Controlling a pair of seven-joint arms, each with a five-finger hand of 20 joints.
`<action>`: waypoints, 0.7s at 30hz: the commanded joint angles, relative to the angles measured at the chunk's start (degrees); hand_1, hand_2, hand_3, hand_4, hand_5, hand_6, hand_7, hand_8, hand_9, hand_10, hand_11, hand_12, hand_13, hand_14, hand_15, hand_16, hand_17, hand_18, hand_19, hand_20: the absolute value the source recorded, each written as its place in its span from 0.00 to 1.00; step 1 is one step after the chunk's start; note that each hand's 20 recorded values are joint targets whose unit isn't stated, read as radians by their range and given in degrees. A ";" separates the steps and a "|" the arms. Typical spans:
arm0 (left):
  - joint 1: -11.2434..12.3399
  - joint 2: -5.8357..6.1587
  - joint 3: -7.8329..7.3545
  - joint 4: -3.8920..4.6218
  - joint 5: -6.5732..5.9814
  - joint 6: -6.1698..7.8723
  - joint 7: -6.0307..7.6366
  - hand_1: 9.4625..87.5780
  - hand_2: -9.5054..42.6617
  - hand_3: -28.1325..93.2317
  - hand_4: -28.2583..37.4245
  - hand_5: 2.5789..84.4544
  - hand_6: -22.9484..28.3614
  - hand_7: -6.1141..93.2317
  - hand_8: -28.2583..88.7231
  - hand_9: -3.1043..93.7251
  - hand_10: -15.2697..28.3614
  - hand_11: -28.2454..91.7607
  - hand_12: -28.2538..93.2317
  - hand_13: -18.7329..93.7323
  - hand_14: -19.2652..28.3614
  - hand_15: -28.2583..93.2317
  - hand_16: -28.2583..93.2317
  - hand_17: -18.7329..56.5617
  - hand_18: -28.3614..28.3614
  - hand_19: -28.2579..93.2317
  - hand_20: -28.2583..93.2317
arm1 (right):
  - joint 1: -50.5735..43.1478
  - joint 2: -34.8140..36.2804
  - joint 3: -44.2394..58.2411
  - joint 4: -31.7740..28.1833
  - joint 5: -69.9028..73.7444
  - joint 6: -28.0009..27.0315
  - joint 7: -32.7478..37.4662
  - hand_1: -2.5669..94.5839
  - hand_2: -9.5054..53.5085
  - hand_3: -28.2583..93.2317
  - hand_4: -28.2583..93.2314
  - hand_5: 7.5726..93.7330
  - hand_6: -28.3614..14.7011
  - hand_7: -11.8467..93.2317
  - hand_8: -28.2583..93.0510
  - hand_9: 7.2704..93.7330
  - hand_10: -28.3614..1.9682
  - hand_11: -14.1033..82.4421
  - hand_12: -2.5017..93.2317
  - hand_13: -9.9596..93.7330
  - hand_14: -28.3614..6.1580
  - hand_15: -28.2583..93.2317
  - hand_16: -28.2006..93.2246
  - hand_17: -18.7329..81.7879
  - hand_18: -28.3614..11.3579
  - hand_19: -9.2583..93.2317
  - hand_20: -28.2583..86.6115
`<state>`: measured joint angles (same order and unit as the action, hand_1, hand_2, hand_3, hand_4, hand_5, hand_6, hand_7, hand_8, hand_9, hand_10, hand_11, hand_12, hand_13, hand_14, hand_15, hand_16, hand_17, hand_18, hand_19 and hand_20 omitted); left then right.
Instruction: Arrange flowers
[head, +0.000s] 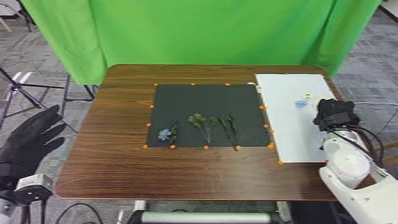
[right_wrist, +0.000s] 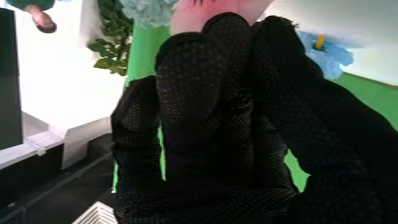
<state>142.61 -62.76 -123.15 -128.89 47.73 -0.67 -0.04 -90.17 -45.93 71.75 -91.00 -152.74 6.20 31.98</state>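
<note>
Black mat (head: 213, 95) as reference, lying on brown wooden bench (head: 107, 165); green curtain (head: 213, 35) beyond its far edge.

Left of mat, well apart from it: left hand (head: 31, 140), off the side of the bench. Fingers straight and spread, nothing between them.

On mat, near left corner: blue flower (head: 164, 134), dark stem (head: 173, 131) just beside it. Near half, about mid-width: leafy sprigs (head: 197, 120), heads toward the far edge, stems toward the near edge. Right of those, also on mat: slim dark-green stems (head: 227, 131), lying side by side. Small orange markers (head: 206, 147) around mat's border.

Just right of mat: white board (head: 289, 135). On it, level with mat's far half, pale blue flower (head: 300, 104) and, a little farther away, small yellow-green bloom (head: 307, 95).

Right of mat, across the board's outer side: right hand (head: 336, 112). Wrist view: fingers curled, pressed together, thumb alongside. Cannot tell whether a stem lies between them. Around the fingertips: pink flower (right_wrist: 209, 15), greyish-blue flower (right_wrist: 149, 11), blue bloom with orange centre (right_wrist: 327, 52), green leaves (right_wrist: 108, 57); their place relative to mat cannot be told.
</note>
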 joint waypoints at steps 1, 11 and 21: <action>0.74 -0.39 -0.17 -0.17 0.23 0.29 -0.17 0.19 0.15 0.81 0.02 0.21 0.46 0.28 0.15 0.22 0.55 0.31 0.40 0.27 0.66 0.37 0.29 0.08 0.82 0.51 0.30 | -1.27 -0.30 1.66 -7.16 1.43 5.53 -1.49 0.56 0.00 0.90 0.00 0.76 0.71 0.57 0.23 0.93 0.79 0.33 0.56 0.90 0.89 0.58 0.61 0.52 0.25 0.84 0.67; 0.12 -0.24 0.21 -0.11 0.27 -0.04 -0.86 0.19 0.15 0.81 0.02 0.21 0.46 0.28 0.15 0.22 0.55 0.31 0.40 0.27 0.66 0.37 0.29 0.07 0.82 0.51 0.30 | 2.01 -2.11 -1.60 -12.40 -0.67 -4.97 1.68 0.56 0.00 0.90 0.00 0.75 0.72 0.58 0.25 0.93 0.77 0.32 0.58 0.89 0.89 0.58 0.62 0.51 0.25 0.84 0.68; 1.11 -0.77 -0.38 -0.32 0.26 0.18 -0.49 0.19 0.15 0.81 0.02 0.21 0.46 0.27 0.15 0.22 0.55 0.31 0.40 0.27 0.66 0.37 0.29 0.07 0.82 0.51 0.30 | -0.27 0.55 2.45 -12.47 1.61 -22.80 4.25 0.42 0.00 0.95 0.00 0.44 0.63 0.43 0.10 0.46 0.50 0.45 0.29 0.56 0.54 0.78 0.42 0.35 0.21 0.84 0.71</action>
<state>142.56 -62.82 -123.04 -128.91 47.78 -0.69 -0.34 -88.27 -48.33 72.86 -105.41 -151.59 -13.24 36.38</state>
